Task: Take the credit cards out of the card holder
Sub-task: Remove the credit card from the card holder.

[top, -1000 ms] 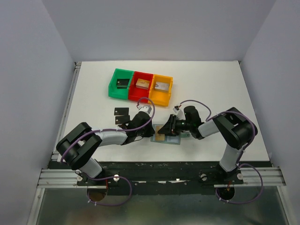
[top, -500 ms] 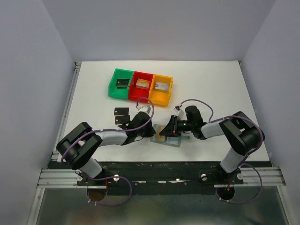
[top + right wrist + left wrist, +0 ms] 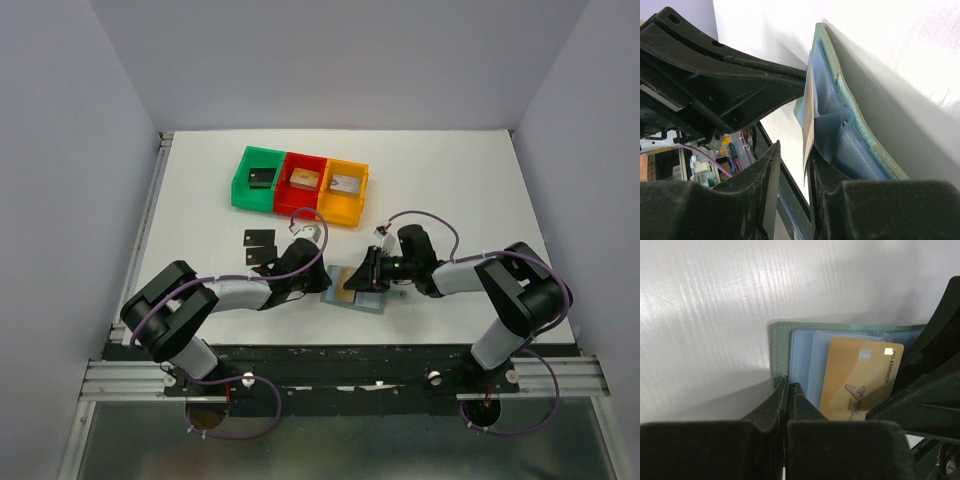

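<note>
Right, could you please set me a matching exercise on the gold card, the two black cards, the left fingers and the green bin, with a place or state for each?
Things:
1. gold card
2. two black cards
3. left fingers
4. green bin

Places or states:
A. next to the red bin, a dark piece inside
B. shut, tips at the card holder's green edge
C. at the holder's blue pockets, between the right fingers
D. loose on the table, outside the holder

Pairs: 1-C, 2-D, 3-B, 4-A.
</note>
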Action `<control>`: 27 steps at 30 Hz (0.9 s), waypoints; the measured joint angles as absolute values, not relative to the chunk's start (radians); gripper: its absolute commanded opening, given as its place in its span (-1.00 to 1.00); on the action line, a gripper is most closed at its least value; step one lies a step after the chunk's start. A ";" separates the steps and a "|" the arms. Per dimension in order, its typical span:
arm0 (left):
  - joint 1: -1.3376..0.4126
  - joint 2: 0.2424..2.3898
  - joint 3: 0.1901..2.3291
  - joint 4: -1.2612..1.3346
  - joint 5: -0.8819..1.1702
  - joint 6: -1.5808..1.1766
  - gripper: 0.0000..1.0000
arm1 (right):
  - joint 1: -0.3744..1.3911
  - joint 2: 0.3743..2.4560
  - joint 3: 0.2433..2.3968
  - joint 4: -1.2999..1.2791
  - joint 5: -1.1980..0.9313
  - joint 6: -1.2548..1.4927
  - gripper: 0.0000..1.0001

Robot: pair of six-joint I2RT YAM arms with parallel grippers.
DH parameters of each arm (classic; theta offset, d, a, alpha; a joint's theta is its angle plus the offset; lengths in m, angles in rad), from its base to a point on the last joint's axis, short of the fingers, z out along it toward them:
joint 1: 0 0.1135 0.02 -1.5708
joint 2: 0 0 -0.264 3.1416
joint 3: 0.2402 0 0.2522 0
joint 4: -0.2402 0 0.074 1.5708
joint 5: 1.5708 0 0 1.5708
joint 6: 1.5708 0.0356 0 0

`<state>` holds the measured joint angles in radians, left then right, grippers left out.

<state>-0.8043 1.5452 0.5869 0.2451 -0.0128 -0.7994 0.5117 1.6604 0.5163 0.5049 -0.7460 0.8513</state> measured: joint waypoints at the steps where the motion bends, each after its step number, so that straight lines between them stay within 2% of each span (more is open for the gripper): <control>1: -0.804 1.545 0.587 0.245 -0.013 -0.800 -1.00 | 0.510 1.656 0.516 0.500 -0.746 0.847 -0.33; 8: -0.801 1.546 0.587 0.245 -0.010 -0.802 -1.00 | 0.495 1.632 0.508 0.472 -0.745 0.834 -0.37; 27: -0.800 1.547 0.587 0.246 -0.010 -0.805 -1.00 | 0.459 1.601 0.495 0.424 -0.719 0.799 -0.67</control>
<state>-0.7998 1.5467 0.5869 0.2459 -0.0101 -0.8055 0.4587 1.6012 0.4950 0.4236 -0.7185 0.7994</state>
